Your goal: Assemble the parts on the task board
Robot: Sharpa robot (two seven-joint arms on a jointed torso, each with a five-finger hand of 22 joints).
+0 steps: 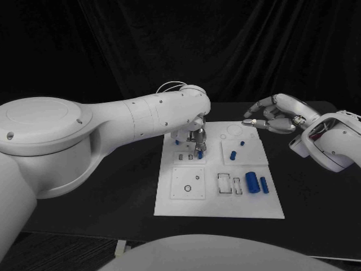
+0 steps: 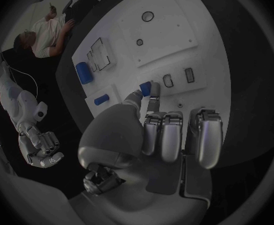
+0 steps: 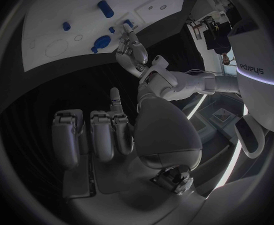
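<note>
Head view: the left hand [image 1: 197,137] reaches over the far left part of the task board [image 1: 217,209] and pinches a small blue part [image 1: 199,153] at its fingertips, the part hanging just below the hand and right above the board's row of small slots. The step in hand looks like seating this piece in one of those slots; the next move probably calls for a straight, gentle press down with the piece kept upright. The right hand [image 1: 276,117] hovers off the board's far right corner, fingers curled in, grasping nothing. Nearer the robot than both hands, two larger blue cylinders [image 1: 257,183] lie on the board's right side, well apart from the left hand.

Left wrist view: the left hand [image 2: 164,135] holds the small blue part [image 2: 145,89] between the thumb and a fingertip, beyond its curled fingers, touching or just above the task board [image 2: 174,20] beside two oval slots [image 2: 178,78]. Whether it has entered a slot I cannot tell.

Right wrist view: the right hand [image 3: 121,135] is clenched loosely with one finger extended, nothing in it, over the dark worktop [image 3: 56,87]. The task board [image 3: 49,20] lies well ahead of it, where the left hand [image 3: 134,50] sets its fingertips at the small blue part [image 3: 129,23].
</note>
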